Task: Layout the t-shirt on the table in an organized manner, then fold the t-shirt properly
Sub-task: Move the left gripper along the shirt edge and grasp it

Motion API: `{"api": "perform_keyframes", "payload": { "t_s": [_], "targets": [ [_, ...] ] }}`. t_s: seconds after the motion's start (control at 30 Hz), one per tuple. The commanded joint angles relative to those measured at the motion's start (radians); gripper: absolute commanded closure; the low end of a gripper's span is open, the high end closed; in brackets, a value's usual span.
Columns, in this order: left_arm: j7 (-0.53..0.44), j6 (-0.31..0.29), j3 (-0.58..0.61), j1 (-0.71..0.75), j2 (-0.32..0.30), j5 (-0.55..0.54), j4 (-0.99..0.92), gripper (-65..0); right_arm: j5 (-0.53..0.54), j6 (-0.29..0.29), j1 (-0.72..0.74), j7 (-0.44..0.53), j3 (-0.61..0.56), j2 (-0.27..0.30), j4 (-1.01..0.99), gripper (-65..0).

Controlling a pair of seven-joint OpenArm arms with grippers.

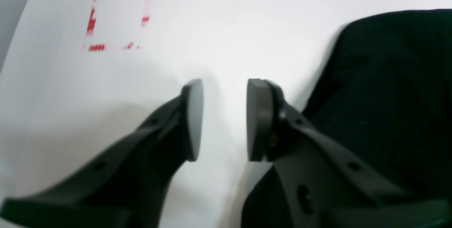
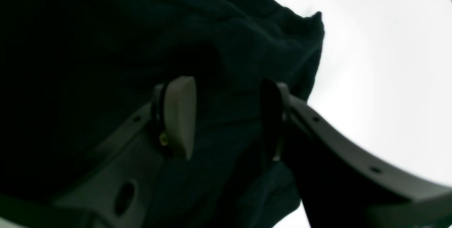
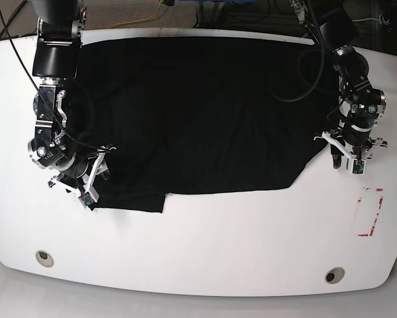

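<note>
Black cloth t-shirt (image 3: 198, 112) is spread on the glossy white table (image 3: 205, 245). Left gripper (image 1: 224, 120) is seen parted over bare table, right gripper (image 2: 227, 118) parted over cloth, nothing clamped. No readable writing.

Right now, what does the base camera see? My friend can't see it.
A black t-shirt lies spread across a white table. One robot gripper sits at each side: the right gripper over the shirt's corner, the left gripper just beside the cloth.

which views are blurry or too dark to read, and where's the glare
Left wrist: the red outline mark is smeared and the table is washed out. Right wrist: the t-shirt is nearly featureless black, folds faint. Base: sharp, with soft glare on the glossy tabletop.
</note>
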Motion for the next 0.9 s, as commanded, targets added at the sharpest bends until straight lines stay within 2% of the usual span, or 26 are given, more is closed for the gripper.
{"api": "perform_keyframes", "payload": {
  "t_s": [0.0, 0.4, 0.87],
  "targets": [
    [-0.023, 0.001, 0.032, -0.018, -0.007, -0.012, -0.017, -14.8, 0.012, 0.000, 0.024, 0.018, 0.006, 0.016, 0.020, -27.5],
    [-0.016, 0.001, 0.052, -0.010, -0.004, -0.010, -0.068, -5.3, 0.012, 0.000, 0.018, 0.018, 0.009, 0.016, 0.020, -27.5],
    [-0.014, -0.006, 0.161, 0.085, 0.006, -0.017, 0.066, -4.9, 0.012, 0.000, 0.018, 0.018, 0.010, 0.016, 0.020, -27.5]
  ]
}}
